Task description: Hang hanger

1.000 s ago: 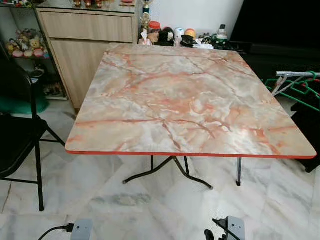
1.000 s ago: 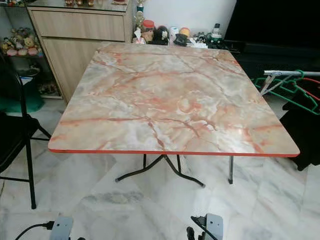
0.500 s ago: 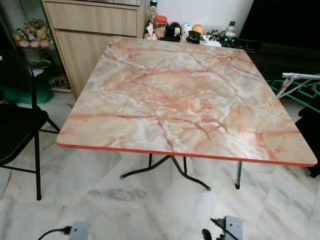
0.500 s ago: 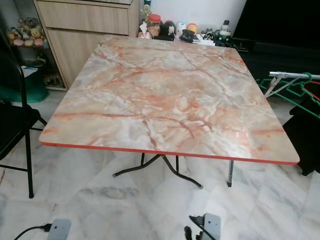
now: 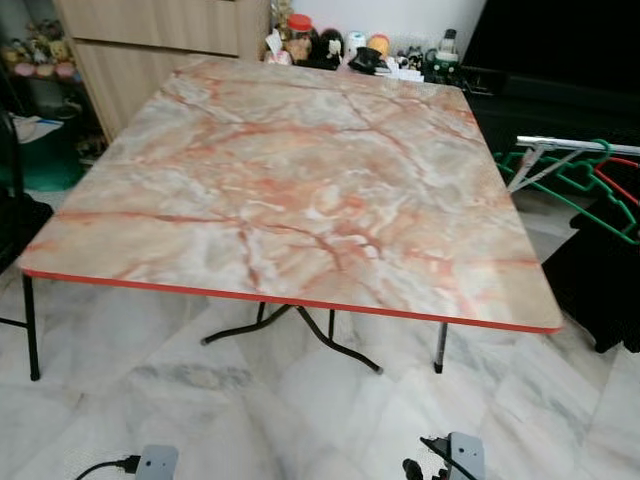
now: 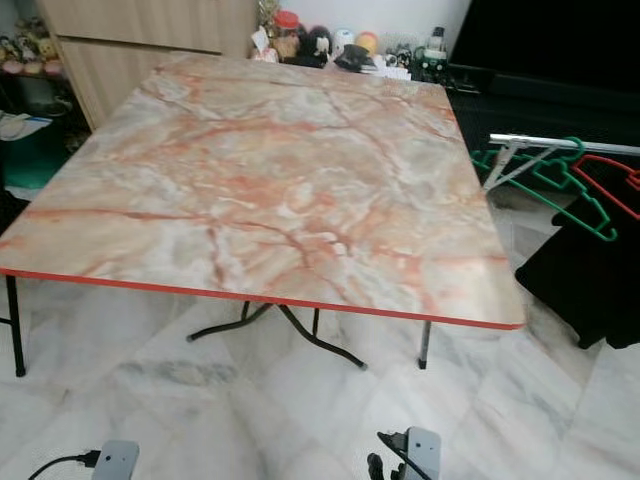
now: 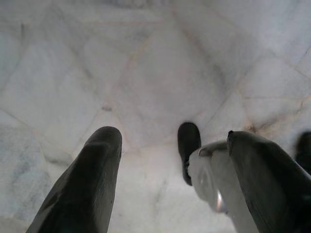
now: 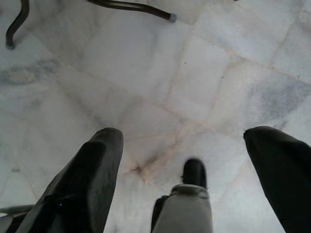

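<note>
With both grippers (image 7: 167, 179) (image 8: 189, 179) hanging spread and empty over the floor (image 8: 160, 82), the robot probably needed to round the table (image 5: 290, 180) toward the hangers (image 6: 560, 185) on the rail (image 6: 560, 143).

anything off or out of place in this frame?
Nothing stands out. The marble-pattern table stands level, the green hanger and red hanger hang on the metal rail, and both pincers hang open over bare floor.
</note>
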Tool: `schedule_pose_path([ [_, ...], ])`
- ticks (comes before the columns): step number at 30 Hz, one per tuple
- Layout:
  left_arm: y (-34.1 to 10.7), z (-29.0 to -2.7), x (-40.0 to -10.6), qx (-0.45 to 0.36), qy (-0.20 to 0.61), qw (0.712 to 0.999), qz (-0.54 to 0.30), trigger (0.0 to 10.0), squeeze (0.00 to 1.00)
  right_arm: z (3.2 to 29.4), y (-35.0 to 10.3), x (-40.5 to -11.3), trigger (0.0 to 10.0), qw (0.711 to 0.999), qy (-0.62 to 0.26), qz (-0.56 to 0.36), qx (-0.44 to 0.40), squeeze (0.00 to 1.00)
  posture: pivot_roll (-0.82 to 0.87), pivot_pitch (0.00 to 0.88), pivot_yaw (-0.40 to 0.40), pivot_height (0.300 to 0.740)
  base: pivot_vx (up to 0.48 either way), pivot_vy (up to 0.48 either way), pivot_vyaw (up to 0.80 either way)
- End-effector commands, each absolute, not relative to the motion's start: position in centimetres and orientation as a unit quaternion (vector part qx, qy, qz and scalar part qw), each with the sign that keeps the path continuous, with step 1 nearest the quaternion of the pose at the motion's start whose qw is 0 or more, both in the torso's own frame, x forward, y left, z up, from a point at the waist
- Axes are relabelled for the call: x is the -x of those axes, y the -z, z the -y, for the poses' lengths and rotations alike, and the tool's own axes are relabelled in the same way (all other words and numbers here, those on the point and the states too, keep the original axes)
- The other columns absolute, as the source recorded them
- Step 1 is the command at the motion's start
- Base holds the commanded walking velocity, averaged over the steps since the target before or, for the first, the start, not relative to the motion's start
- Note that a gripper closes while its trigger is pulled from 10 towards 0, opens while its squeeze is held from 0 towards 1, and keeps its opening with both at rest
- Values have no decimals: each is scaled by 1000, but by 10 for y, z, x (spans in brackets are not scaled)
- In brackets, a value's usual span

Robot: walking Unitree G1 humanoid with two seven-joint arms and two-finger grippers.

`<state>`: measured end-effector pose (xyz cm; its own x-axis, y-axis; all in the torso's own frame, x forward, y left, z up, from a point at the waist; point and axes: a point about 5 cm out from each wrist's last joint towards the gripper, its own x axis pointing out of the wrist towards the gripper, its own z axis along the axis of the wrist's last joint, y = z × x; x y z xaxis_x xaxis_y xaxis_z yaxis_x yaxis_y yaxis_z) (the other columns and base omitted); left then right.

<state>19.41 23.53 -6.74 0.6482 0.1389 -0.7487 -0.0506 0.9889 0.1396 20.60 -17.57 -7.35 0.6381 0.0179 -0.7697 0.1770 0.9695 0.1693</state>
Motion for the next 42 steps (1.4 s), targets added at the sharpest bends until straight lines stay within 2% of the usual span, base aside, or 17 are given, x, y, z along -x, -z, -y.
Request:
schedule_pose_path([
  [1, 74, -226, -186, -49, -42, 899, -434, 10000, 0, 185, 76, -200, 10000, 893, 58, -432, -110, 0, 102, 136, -64, 740, 0, -480, 0],
  [15, 79, -217, -181, -46, -30, 896, -440, 10000, 0, 189, 76, -200, 10000, 893, 50, -436, -98, 0, 74, 116, -64, 740, 0, -480, 0],
  [27, 79, -222, -179, -50, -31, 895, -442, 10000, 0, 187, 77, -197, 10000, 891, 45, -442, -92, 0, 78, 83, -59, 740, 0, -480, 0],
  [42, 79, -217, -180, -42, -30, 896, -442, 10000, 0, 188, 76, -200, 10000, 892, 44, -441, -89, 0, 76, 112, -70, 740, 0, -480, 0],
])
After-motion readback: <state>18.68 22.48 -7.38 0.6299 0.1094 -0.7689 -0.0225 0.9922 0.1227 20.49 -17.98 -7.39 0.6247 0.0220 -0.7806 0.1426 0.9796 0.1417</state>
